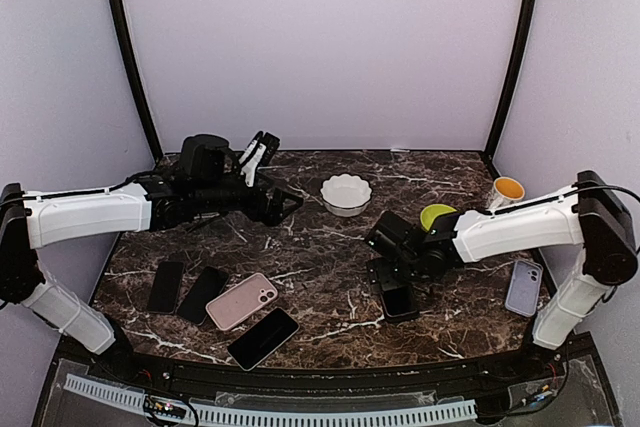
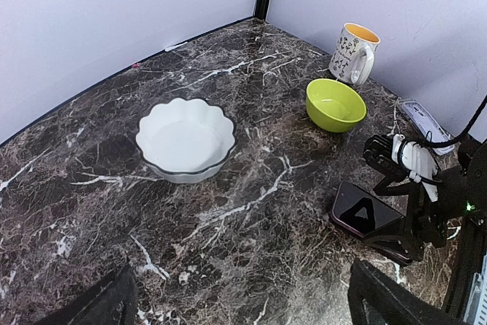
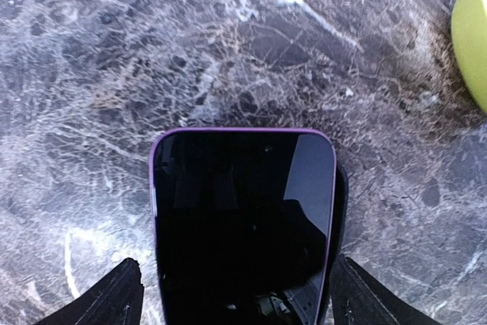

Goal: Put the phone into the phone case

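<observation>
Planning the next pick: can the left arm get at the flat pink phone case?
Probably yes: the flat pink phone case lies uncovered on that arm's side, with nothing on top, and the left gripper hovers with open, empty jaws.

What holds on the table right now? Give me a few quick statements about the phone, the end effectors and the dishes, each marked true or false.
1. The right end effector has its fingers on either side of the purple-rimmed phone, which lies screen up. True.
2. The left end effector is shut on the pink case. False: it is open and holds nothing; the pink case lies on the table.
3. The white bowl is empty. True.
4. The mug lies on its side. False: it stands upright.
5. The green bowl sits inside the white bowl. False: they stand apart.
</observation>
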Tool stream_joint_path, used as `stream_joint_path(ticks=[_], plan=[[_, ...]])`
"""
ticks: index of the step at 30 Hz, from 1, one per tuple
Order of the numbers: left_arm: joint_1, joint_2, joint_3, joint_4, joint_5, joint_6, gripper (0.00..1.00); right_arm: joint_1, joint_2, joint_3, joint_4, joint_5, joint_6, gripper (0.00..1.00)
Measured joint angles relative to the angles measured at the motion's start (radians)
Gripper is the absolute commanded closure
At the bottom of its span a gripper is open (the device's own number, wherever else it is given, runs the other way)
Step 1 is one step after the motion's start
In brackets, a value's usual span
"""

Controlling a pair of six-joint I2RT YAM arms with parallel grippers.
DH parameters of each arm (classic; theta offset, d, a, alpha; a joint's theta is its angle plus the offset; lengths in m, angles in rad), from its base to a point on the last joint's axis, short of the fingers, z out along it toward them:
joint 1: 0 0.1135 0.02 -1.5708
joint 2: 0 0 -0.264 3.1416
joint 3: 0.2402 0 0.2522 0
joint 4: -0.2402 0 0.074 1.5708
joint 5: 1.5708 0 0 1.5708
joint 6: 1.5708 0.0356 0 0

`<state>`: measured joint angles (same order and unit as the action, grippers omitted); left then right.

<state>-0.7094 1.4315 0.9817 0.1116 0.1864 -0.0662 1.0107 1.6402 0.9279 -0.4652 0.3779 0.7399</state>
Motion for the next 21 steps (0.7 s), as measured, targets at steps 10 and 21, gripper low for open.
stream_joint_path(ticks=[10,21], plan=[[-0.003,0.040,0.002,0.000,0.082,0.031,0.21,-0.151,-0.218,-0.055,0.070,-0.177,-0.056,0.39],[-0.209,0.425,0.304,-0.140,0.186,0.034,0.54,-0.325,-0.211,-0.200,0.203,-0.429,-0.145,0.44]])
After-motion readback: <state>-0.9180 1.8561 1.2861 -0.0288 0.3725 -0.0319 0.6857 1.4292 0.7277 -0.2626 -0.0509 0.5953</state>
